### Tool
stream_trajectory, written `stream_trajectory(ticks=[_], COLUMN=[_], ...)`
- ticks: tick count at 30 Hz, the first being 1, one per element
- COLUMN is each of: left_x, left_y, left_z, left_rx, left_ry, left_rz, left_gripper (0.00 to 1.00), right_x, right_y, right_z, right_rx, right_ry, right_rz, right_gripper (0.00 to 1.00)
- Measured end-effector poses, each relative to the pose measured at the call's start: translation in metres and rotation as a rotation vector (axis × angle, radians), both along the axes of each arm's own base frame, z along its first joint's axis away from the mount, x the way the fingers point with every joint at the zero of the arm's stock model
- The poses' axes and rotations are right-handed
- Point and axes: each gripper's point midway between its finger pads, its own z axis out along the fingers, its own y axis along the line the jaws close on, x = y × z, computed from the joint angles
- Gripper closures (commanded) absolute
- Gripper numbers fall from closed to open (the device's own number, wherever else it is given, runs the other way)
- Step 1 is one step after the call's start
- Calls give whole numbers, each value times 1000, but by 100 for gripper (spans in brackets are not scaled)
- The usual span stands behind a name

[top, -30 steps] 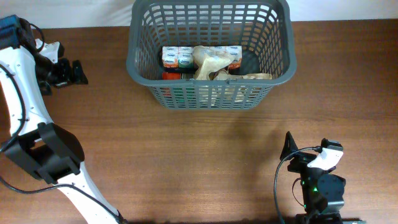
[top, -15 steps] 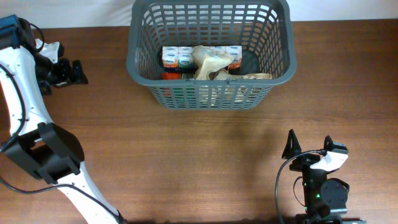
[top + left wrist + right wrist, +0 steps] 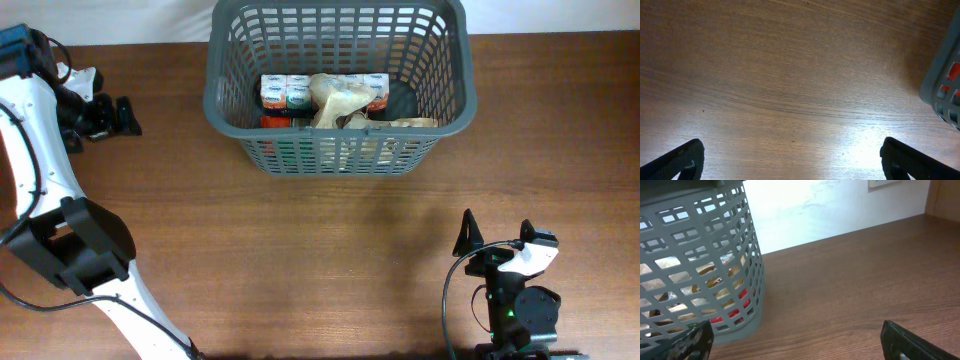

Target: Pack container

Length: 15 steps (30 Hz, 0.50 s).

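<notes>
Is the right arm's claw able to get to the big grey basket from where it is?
Probably yes. The right claw is open and empty, facing the basket, with only bare table between them. Nothing blocks the way, though how far it can stretch is hard to judge.

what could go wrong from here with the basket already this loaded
The beige bag lies crumpled among the small cartons in the basket; anything dropped on it could crush it or slide off. A low reach by the right hand could catch the tall rim and shove the basket.
</notes>
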Motion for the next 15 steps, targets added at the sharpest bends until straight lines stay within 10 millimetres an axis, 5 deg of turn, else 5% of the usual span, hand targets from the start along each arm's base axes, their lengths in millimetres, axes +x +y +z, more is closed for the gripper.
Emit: stream_trajectory(ticks=[11,15], left_x=[1,-2], left_y=[0,-4], left_z=[1,19], left_rx=[2,19], left_ry=[-6,-44], left_rz=[0,-8], left_gripper=[1,1], right_x=[0,0], right_y=[0,0], right_z=[0,0], right_rx=[0,-1], right_ry=[0,1], right_rz=[0,0], right_gripper=[1,1])
